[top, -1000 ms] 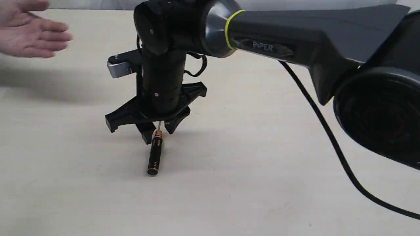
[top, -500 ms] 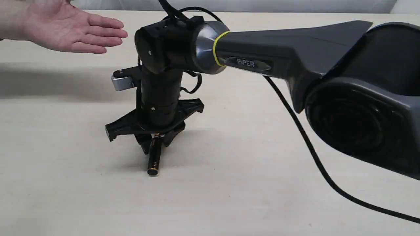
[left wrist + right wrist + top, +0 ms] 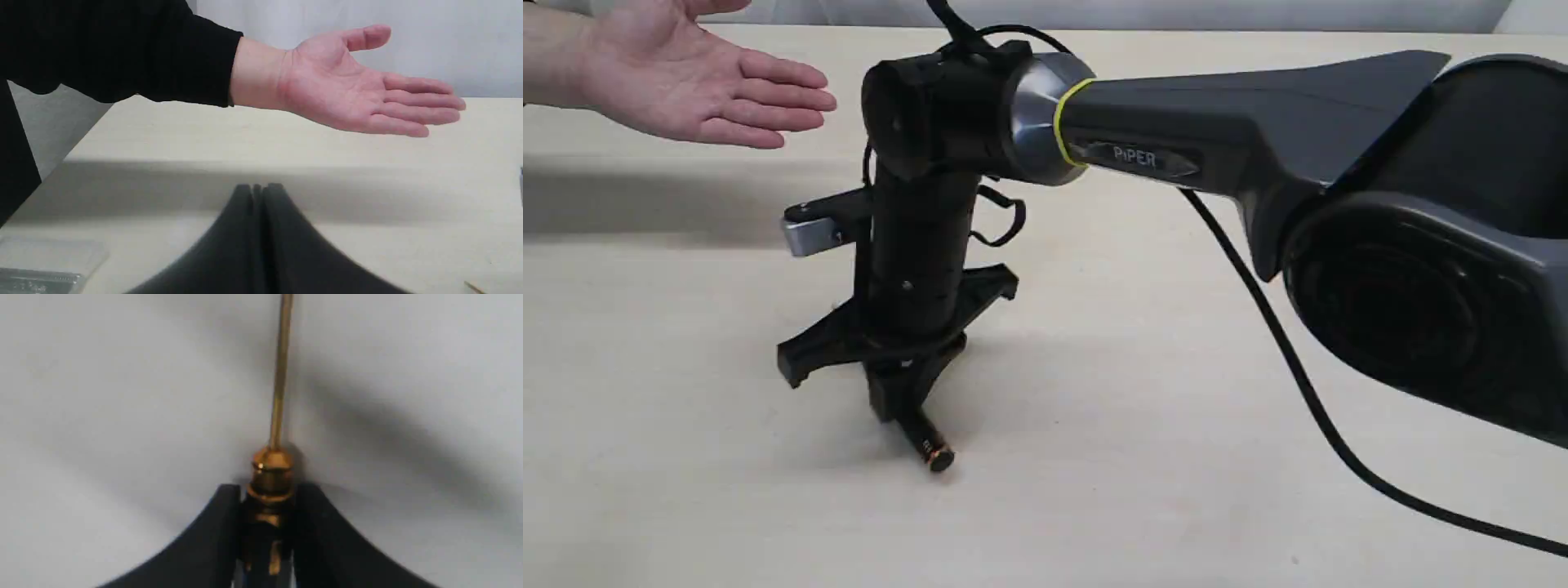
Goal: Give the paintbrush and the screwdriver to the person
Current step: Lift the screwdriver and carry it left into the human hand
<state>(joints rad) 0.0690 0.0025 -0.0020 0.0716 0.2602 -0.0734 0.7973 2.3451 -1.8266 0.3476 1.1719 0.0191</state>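
Pale wooden table point(image 3: 1176, 506) before a white wall point(image 3: 449, 41).

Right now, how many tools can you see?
1: the screwdriver, clamped in the right gripper down by the table. No paintbrush shows; it may be out of view.

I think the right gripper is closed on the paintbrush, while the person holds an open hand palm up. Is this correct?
Not quite. The right gripper is shut on the screwdriver instead: the right wrist view shows its gold collar and thin brassy shaft held between the jaws. The person's hand is indeed open, palm up.
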